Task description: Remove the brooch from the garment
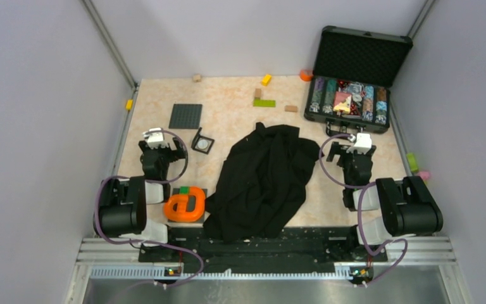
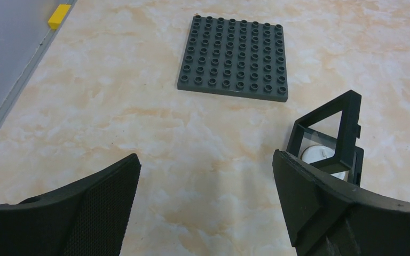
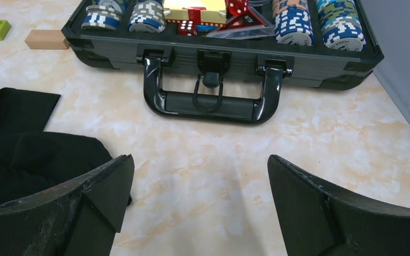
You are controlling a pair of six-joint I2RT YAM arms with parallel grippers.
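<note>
At 3 o'clock of the left gripper, close by, the brooch is seen lying flat in a small open black case, not touching the garment. The left gripper is nearer than the right gripper; both are spread and empty. Bare surface is seen around the case

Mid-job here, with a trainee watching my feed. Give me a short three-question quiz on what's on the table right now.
1. Multiple choice: where is the brooch relative to the black garment? A pinned on it; B in the small black box to its left; C held in jaws.
2. True or false: the left gripper and right gripper both have open, empty jaws.
3. Fill in: the open case near the right gripper holds stacked ____.
Key: 1 B; 2 true; 3 chips.
</note>
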